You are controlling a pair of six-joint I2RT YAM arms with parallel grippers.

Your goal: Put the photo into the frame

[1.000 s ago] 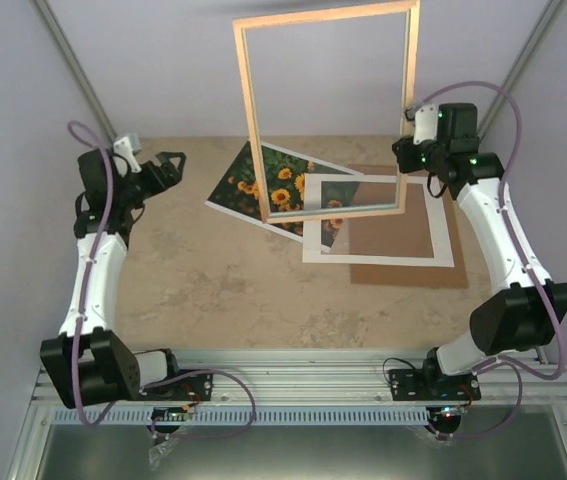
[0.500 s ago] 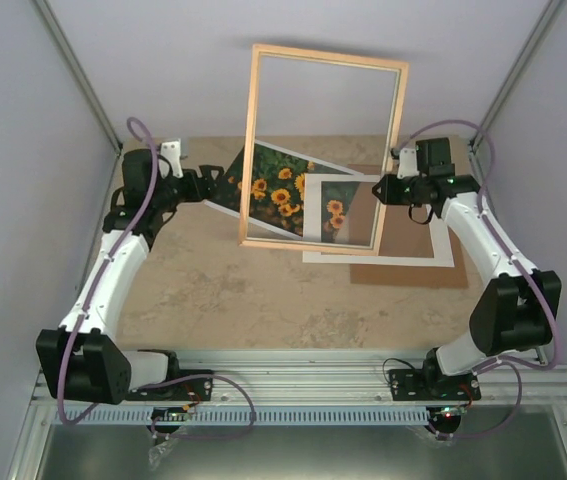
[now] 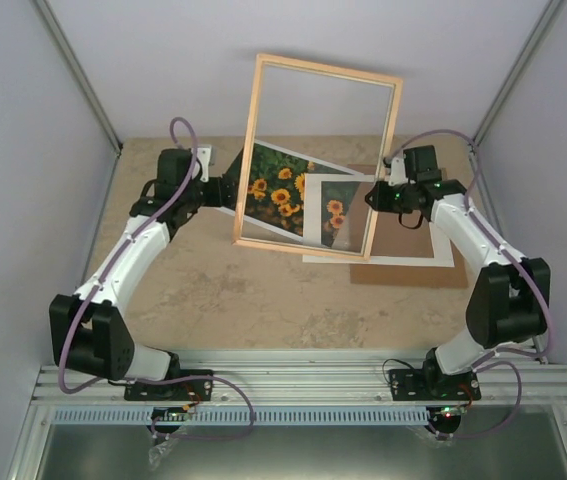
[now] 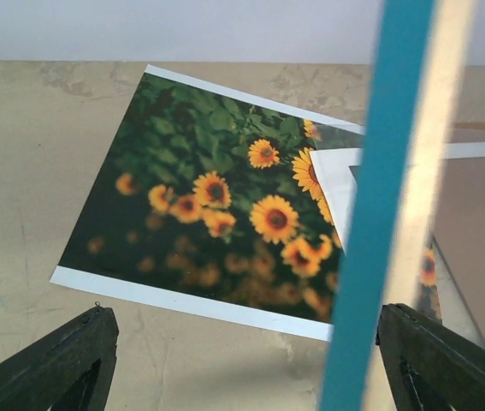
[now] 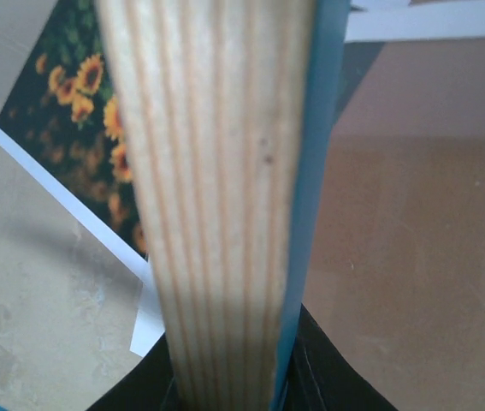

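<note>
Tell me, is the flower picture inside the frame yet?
Not yet. Done: the frame is up off the table, clamped at one side by the right gripper. In hand: the open left gripper is at its other side. Left: the photo lies flat on the table, not inside.

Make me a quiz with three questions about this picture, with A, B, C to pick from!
1. Where is the photo?
A) flat on the table, partly under the white mat
B) on the floor
C) in a gripper

2. What colour is the frame on its front?
A) red
B) blue
C) black

3. How is the left gripper?
A) shut on the photo
B) shut on the mat
C) open

Answers:
1 A: the photo lies flat with the mat over its corner.
2 B: the left wrist view shows a blue face.
3 C: its fingers stand wide apart.
</note>
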